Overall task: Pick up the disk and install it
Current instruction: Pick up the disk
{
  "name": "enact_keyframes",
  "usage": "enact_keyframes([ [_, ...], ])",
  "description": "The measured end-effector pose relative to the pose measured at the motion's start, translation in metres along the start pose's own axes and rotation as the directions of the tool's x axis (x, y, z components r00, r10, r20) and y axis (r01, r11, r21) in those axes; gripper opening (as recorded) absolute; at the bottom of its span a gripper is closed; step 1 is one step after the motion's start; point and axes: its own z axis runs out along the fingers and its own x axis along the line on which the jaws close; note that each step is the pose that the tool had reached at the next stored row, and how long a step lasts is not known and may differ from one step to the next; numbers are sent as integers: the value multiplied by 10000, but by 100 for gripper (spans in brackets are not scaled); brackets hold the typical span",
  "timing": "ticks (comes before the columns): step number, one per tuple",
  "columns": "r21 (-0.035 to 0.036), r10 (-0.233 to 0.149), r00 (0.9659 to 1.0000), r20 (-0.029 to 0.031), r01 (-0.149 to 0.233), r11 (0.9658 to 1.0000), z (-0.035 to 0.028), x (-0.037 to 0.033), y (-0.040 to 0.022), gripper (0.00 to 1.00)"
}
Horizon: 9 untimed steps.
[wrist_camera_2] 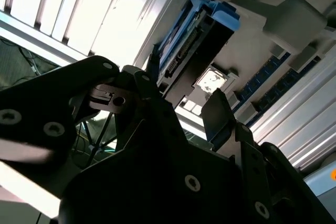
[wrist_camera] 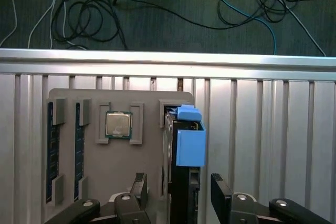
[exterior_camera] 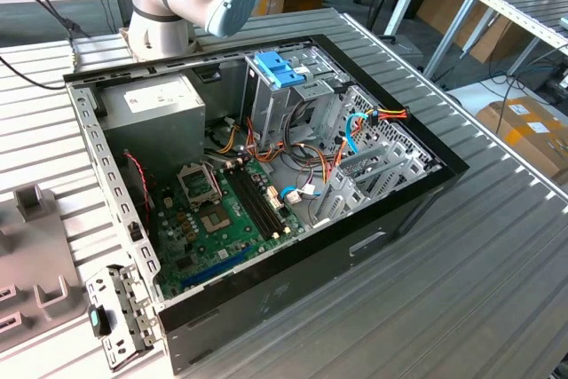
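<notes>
The released gripper [wrist_camera: 178, 179] straddles the disk [wrist_camera: 189, 148], which stands on edge in a grey tray [wrist_camera: 105, 171] on the bench [wrist_camera: 273, 129].

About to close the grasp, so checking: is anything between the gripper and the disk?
Nothing visible. In the first wrist view the open gripper straddles the disk, which stands on edge in the grey tray. The gaps on either side of it look bare.

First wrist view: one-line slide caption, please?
Open gripper lined up with the disk, standing on edge in a grey parts tray.
</notes>
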Motion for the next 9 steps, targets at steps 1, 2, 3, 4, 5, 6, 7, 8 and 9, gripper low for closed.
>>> enact_keyframes([
  [1,1,0,10000,0,0,10000,16,0,0,60],
  [2,1,0,10000,0,0,10000,38,0,0,60],
  [3,1,0,10000,0,0,10000,52,0,0,60],
  [4,1,0,10000,0,0,10000,68,-1,1,60],
  [5,0,0,10000,0,0,10000,84,0,1,60],
  [6,1,0,10000,0,0,10000,104,-1,1,60],
  [7,1,0,10000,0,0,10000,121,-1,1,60],
  [8,1,0,10000,0,0,10000,139,-1,1,60],
  [9,1,0,10000,1,0,10000,151,-1,1,60],
])
